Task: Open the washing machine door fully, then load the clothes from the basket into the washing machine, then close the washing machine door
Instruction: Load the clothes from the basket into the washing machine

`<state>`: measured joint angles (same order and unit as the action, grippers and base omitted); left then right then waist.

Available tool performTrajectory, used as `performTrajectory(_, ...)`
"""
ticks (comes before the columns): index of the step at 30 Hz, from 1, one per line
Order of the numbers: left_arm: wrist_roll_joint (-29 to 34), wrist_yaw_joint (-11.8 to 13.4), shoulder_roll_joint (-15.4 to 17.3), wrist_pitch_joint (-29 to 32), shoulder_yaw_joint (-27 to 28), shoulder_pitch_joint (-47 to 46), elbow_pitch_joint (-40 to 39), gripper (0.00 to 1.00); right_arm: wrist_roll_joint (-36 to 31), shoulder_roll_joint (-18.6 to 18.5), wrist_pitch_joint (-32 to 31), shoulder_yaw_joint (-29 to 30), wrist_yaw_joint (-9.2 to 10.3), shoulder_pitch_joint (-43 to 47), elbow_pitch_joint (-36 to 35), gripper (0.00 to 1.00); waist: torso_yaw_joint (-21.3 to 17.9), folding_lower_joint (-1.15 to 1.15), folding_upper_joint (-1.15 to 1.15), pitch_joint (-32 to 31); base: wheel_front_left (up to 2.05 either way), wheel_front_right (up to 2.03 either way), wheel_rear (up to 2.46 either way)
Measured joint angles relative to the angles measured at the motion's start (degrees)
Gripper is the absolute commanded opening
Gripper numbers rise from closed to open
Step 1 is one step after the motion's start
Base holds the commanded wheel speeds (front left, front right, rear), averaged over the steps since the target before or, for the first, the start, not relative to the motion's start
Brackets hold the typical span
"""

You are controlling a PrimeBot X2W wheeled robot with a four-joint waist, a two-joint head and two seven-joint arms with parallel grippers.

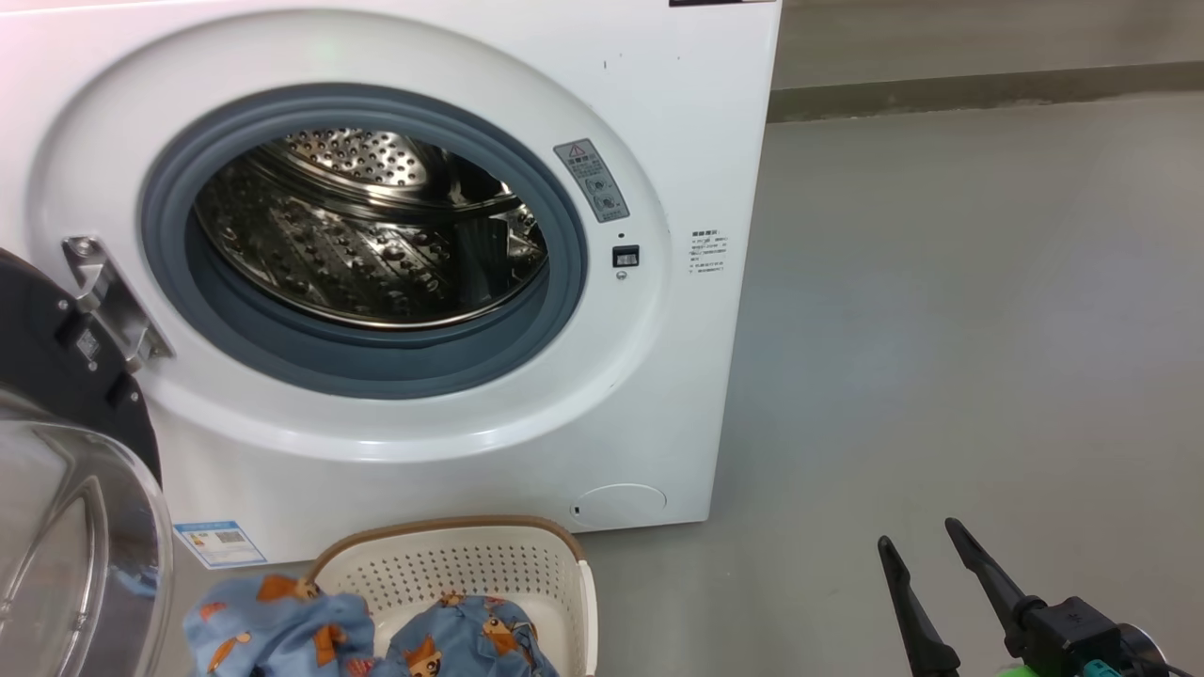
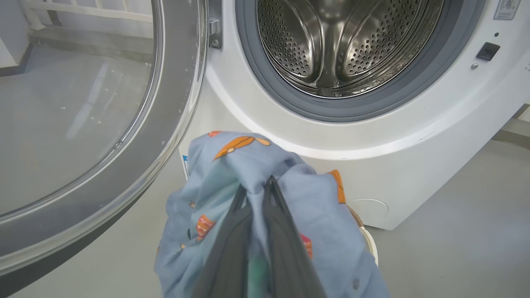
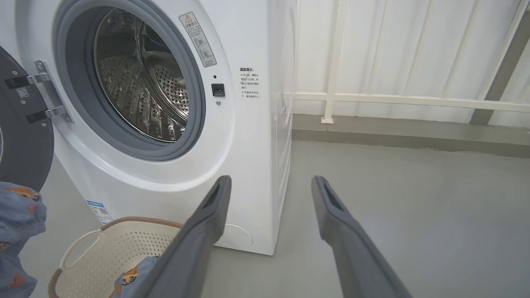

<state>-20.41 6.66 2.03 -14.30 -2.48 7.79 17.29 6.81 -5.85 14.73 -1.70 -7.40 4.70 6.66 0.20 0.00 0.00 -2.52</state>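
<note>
My left gripper (image 2: 256,186) is closed on the clothes (image 2: 232,165), just beside the opened washing machine door (image 2: 165,124), the drum (image 2: 343,41) ahead. My right gripper (image 1: 918,532) stands open, right of the basket (image 1: 451,564).

Grey floor (image 3: 414,194) spreads under and ahead of the right gripper (image 3: 270,180). Beyond its tips a low grey kerb (image 3: 393,132) runs along the foot of a white ribbed wall (image 3: 414,49). A white rail (image 3: 414,100) crosses the wall, a white post (image 3: 331,82) stands on the kerb, and a dark upright (image 3: 501,62) slants far right.
</note>
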Motion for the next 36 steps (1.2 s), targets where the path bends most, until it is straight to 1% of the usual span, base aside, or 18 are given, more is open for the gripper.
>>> performTrajectory(15, -0.38, 0.15, 0.0, 0.0, -0.91, 0.41, -0.85, 0.0, 0.0, 0.0, 0.0, -0.23, 0.0, 0.04, 0.01, 1.0, 1.16, 0.0, 0.0, -0.46, 0.0, 0.0, 0.0)
performTrajectory(27, -1.26, 0.22, 0.02, 0.0, -2.15, 0.16, -1.55, 0.0, 0.0, 0.12, 0.0, -1.12, 0.0, 0.04, -0.08, 1.0, 0.59, 0.0, 0.0, 0.54, 0.0, 0.0, 0.0)
performTrajectory(31, -3.37, 0.52, 0.02, 0.0, -2.88, -1.51, -1.53, 0.0, 0.0, 0.34, 0.0, -1.19, 0.0, 0.02, -0.22, 1.0, -0.28, 0.0, 0.0, 1.23, 0.0, 0.0, 0.0)
performTrajectory(36, -4.19, 0.97, 0.0, 0.0, -3.48, -7.04, -0.87, 0.0, 0.0, 0.92, 0.0, -1.24, 0.0, -0.04, -0.55, 1.0, -1.57, 0.0, 0.0, 2.7, 0.0, 0.0, 0.0)
